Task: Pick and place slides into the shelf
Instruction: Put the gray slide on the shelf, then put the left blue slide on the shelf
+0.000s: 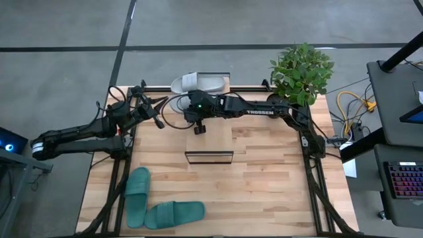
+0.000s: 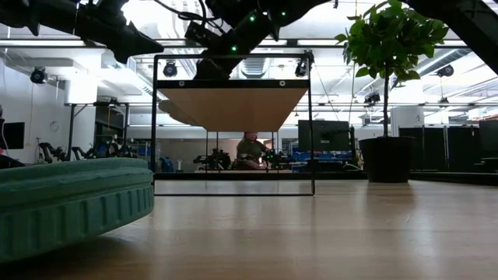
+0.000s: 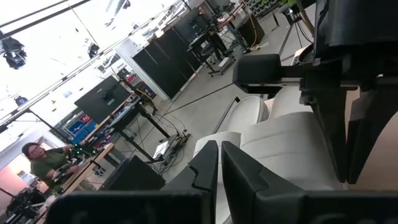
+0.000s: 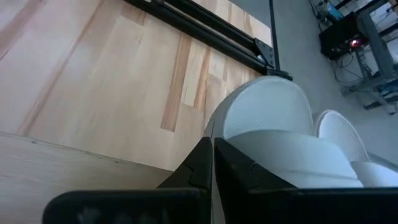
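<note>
- High view: two white slides (image 1: 198, 83) lie on top of the shelf (image 1: 209, 142), at its far end; two green slides (image 1: 155, 205) lie on the near side of the shelf, toward the left. The right tool (image 1: 198, 125) hangs just over the shelf's far end, the left tool (image 1: 157, 119) to the shelf's far left. Both are pinched closed and hold nothing.
- Low view: the shelf's plank (image 2: 229, 105) sits high on its thin frame, so a slide must be lifted well clear before it is set down.
- Left wrist view: the closed left tool (image 3: 219, 163) points at the white slides (image 3: 273, 140).
- Right wrist view: the closed right tool (image 4: 212, 163) is close to a white slide's strap (image 4: 292, 155). I judge it should stay off the strap and draw back to the right.
</note>
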`<action>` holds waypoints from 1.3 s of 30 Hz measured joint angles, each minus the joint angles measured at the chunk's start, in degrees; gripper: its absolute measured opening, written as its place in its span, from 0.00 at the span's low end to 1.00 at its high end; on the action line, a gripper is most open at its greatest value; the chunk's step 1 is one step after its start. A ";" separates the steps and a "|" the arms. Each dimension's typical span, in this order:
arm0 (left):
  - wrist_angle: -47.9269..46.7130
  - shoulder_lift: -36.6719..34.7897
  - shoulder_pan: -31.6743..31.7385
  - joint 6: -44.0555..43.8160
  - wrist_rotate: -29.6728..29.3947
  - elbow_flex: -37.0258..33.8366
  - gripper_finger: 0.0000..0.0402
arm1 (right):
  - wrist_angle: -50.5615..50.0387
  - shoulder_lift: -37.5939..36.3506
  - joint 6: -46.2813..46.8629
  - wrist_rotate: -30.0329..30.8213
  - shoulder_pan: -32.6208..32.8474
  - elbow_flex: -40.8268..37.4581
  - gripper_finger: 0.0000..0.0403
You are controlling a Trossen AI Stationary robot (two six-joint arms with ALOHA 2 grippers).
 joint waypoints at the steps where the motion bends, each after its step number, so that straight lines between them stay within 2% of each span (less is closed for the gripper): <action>1: 0.00 0.00 0.00 0.00 0.00 0.00 0.01 | -0.18 0.00 0.50 -0.03 -0.02 0.00 0.02; 6: 0.07 -0.02 -0.01 0.02 0.00 0.00 0.01 | -0.79 -1.47 0.97 -0.15 0.58 0.00 0.02; 9: 0.13 -0.13 0.00 -0.02 0.00 0.00 0.01 | -4.76 -4.99 1.67 -0.28 1.84 0.00 0.02; 14: 0.75 -1.53 -0.02 -3.93 0.89 -0.02 0.01 | -16.86 -15.07 6.76 -0.46 4.51 -1.31 0.02; 18: 0.70 -2.45 -0.02 -4.59 3.32 0.00 0.01 | -17.00 -25.64 10.77 -0.43 7.25 -6.98 0.02; 22: 0.72 -2.81 -0.02 -6.62 8.01 0.00 0.01 | -8.75 -37.84 14.53 -0.36 10.69 -19.56 0.02; 29: 0.74 -3.33 -0.02 -7.32 8.59 0.02 0.01 | 17.48 -57.47 17.34 6.66 16.15 -49.82 0.02; 33: 1.20 -3.39 -0.02 -7.32 9.29 0.02 0.01 | 30.15 -62.65 18.26 6.87 16.48 -62.31 0.02; 39: 1.36 -2.70 -0.02 -7.54 11.75 -0.19 0.01 | 38.33 -65.85 19.77 6.80 17.47 -73.60 0.02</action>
